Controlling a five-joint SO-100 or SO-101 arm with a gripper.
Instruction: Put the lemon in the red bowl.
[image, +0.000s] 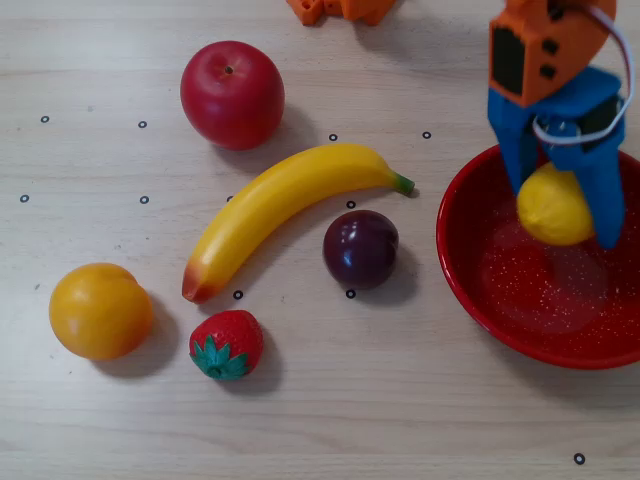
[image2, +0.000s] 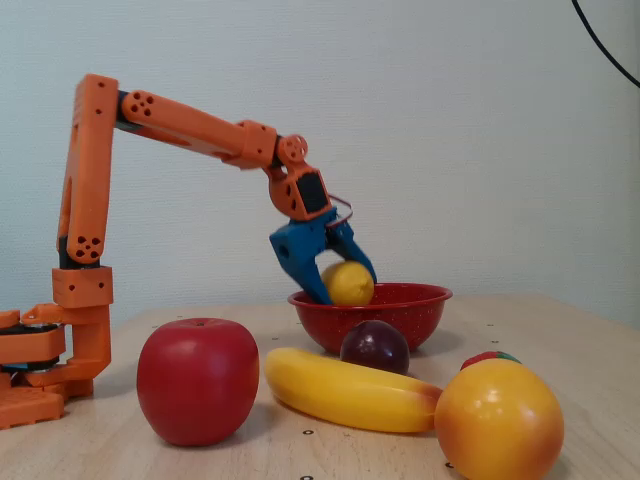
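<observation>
Overhead view, left to right: a yellow-orange fruit (image: 101, 310) is sitting at the left edge of the pale wooden counter (image: 300, 410), with a strawberry (image: 226, 344) lying just beside it to the right. A red apple (image: 232, 94) is resting farther up, and a banana (image: 285, 210) is stretching diagonally from near the strawberry up toward the middle. A dark plum (image: 360, 248) is sitting just below the banana's green tip, near the rim of the red bowl (image: 480, 300), which is occupying the right side. The blue gripper (image: 563, 215) is reaching down from the orange arm (image: 540, 45) over the bowl's upper part, its two fingers clamping the lemon (image: 552, 205) between them. In the fixed view, the arm (image2: 190, 125) is bending down from its base on the left, and the gripper (image2: 348, 285) is holding the lemon (image2: 349, 283) right at the rim of the red bowl (image2: 400, 310), partly dipping inside; whether the lemon is touching the bowl's floor cannot be told.
</observation>
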